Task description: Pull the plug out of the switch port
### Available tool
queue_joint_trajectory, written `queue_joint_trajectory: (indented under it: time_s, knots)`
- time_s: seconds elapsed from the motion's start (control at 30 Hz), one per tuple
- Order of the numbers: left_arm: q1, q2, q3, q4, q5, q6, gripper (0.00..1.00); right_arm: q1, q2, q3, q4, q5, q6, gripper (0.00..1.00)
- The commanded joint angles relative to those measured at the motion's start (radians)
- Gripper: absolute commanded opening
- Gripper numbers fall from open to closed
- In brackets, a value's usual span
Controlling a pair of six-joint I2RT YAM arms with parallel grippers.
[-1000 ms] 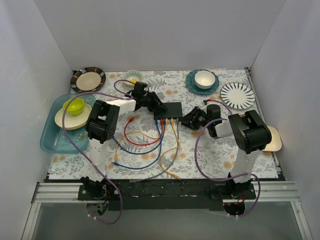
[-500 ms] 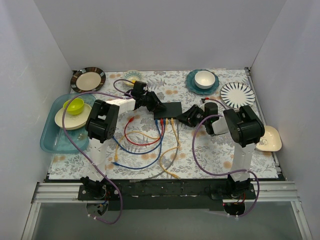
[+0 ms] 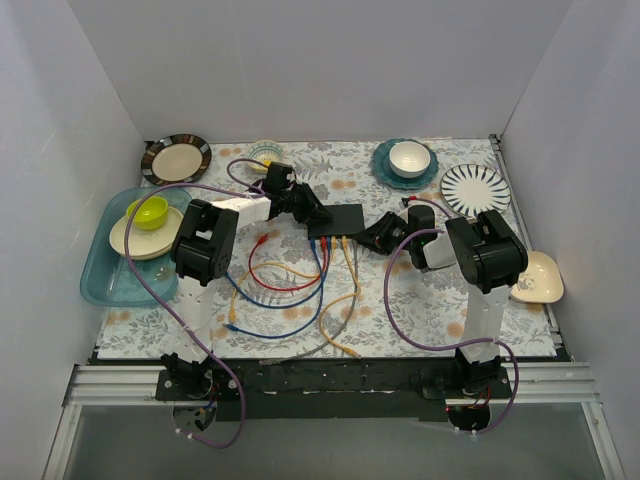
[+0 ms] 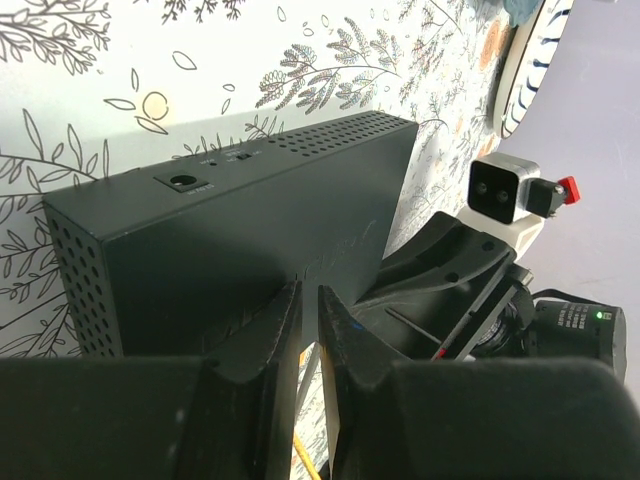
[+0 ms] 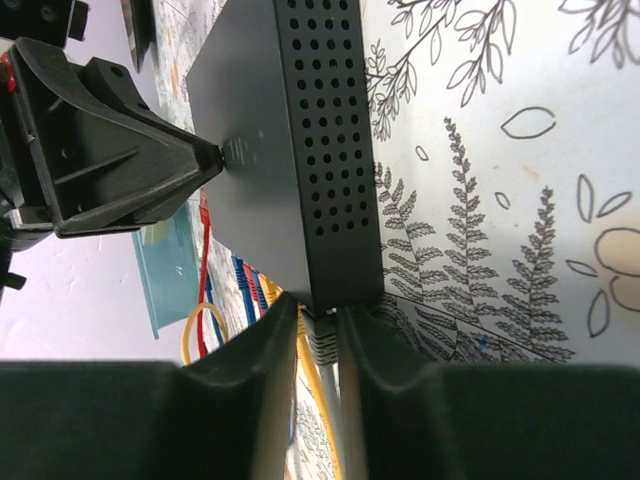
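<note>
The flat black switch (image 3: 337, 217) lies mid-table with blue, red and yellow cables (image 3: 325, 246) plugged into its near edge. My left gripper (image 3: 318, 218) rests its nearly closed tips on the switch's top (image 4: 250, 230), holding nothing; in the left wrist view its fingers (image 4: 310, 295) leave only a thin gap. My right gripper (image 3: 368, 238) is at the switch's right near corner. In the right wrist view its fingers (image 5: 318, 318) close around the grey plug (image 5: 320, 340), which is seated in the end port of the switch (image 5: 250, 150).
A teal tray (image 3: 100, 285) with a plate and green bowl stands at the left. A brown-rimmed plate (image 3: 176, 158), a white bowl on a teal plate (image 3: 407, 160), a striped plate (image 3: 475, 190) and a cream dish (image 3: 535, 278) stand around. Loose cables (image 3: 290, 300) loop in front.
My right arm has moved left toward the switch, bringing its gripper to the switch's right near corner. The left gripper and the switch have stayed put.
</note>
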Motion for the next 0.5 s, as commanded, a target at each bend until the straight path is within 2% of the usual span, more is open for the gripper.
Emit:
queue_joint_trajectory:
  time_s: [0.0,0.03,0.07,0.27,0.37,0.47]
  knots:
    - [0.008,0.009,0.0,-0.016,0.016,0.01,0.12,0.004,0.033,0.031,0.014,0.013,0.014,0.19]
    - [0.008,0.009,-0.002,-0.014,0.019,0.01,0.12,0.004,0.036,0.032,0.019,0.008,0.014,0.08]
    - [0.008,0.004,0.0,-0.014,0.019,0.009,0.12,0.004,0.044,0.035,0.022,0.002,0.016,0.02]
    - [0.002,-0.078,-0.092,0.109,0.09,-0.096,0.12,0.004,0.04,0.012,0.005,-0.021,0.001,0.01]
    - [-0.02,-0.138,-0.145,0.14,0.096,-0.113,0.12,0.002,0.033,0.009,-0.021,-0.027,-0.021,0.01]
    - [-0.041,-0.132,-0.155,0.157,0.119,-0.12,0.12,0.004,0.027,0.017,-0.061,-0.036,-0.053,0.01]
